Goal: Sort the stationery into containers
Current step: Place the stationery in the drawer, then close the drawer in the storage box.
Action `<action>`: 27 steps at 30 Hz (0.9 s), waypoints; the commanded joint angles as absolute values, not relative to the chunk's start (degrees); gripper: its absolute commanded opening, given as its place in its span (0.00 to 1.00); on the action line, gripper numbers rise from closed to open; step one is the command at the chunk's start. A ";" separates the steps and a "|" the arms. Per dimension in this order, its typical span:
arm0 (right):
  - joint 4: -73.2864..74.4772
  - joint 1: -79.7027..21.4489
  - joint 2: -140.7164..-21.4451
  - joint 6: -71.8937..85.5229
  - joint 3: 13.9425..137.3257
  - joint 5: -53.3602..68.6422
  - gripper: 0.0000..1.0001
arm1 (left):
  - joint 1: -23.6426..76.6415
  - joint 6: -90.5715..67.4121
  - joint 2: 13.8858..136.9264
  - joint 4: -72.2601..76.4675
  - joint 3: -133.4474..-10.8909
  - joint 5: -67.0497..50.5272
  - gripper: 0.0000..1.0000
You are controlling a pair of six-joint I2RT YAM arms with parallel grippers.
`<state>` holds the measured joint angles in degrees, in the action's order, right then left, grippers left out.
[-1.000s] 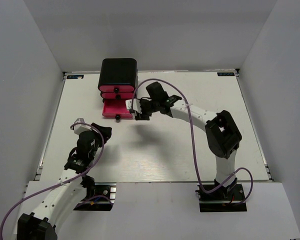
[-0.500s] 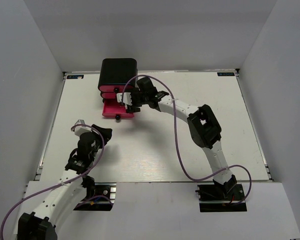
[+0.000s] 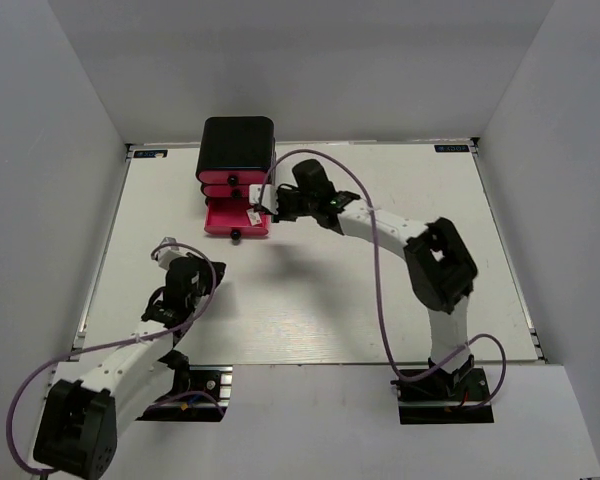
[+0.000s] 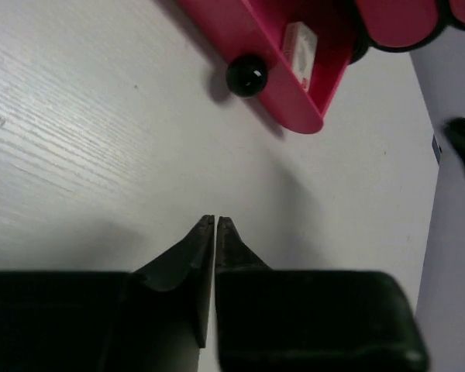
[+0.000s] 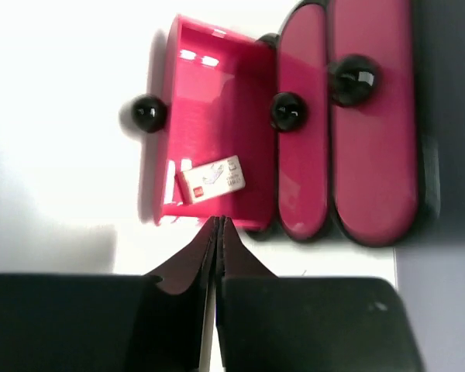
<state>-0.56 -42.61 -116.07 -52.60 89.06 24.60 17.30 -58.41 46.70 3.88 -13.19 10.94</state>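
Note:
The containers are three pink drawers in a black rounded box (image 3: 238, 140). The top two drawers (image 5: 368, 124) are pushed in. The bottom drawer (image 5: 217, 93) is pulled out, its black knob (image 5: 148, 113) toward the table. One piece of stationery, a small whitish block (image 5: 211, 179) with a red mark, lies inside it and also shows in the left wrist view (image 4: 300, 48). My right gripper (image 5: 218, 221) is shut and empty, its tips at the drawer's side wall (image 3: 265, 212). My left gripper (image 4: 215, 221) is shut on nothing, low over bare table short of the drawer (image 3: 168, 248).
The white table (image 3: 330, 290) is ringed by grey walls, with its back edge just behind the box. The right arm's purple cable (image 3: 380, 270) loops over the table's middle. The two arm bases (image 3: 440, 385) sit at the near edge.
The right gripper reached over the open drawer, then drew back to its side wall and shut. The left gripper has shut and its arm has shifted slightly.

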 commanded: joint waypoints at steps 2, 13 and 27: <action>-12.11 -40.87 -102.77 -37.89 76.86 24.61 0.00 | 16.70 -62.04 54.91 14.47 -12.30 9.40 0.13; -8.00 -33.49 -91.68 -29.36 62.58 29.00 0.00 | 16.17 -79.27 83.04 31.28 -15.80 8.26 0.14; -7.03 -28.57 -88.59 -28.39 60.03 31.55 0.13 | 16.17 -83.41 99.22 31.11 -28.03 8.88 0.46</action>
<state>-6.52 -29.28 -90.67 -29.52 60.18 29.98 16.34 -82.83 96.97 34.94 -27.27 8.10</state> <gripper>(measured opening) 0.120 0.440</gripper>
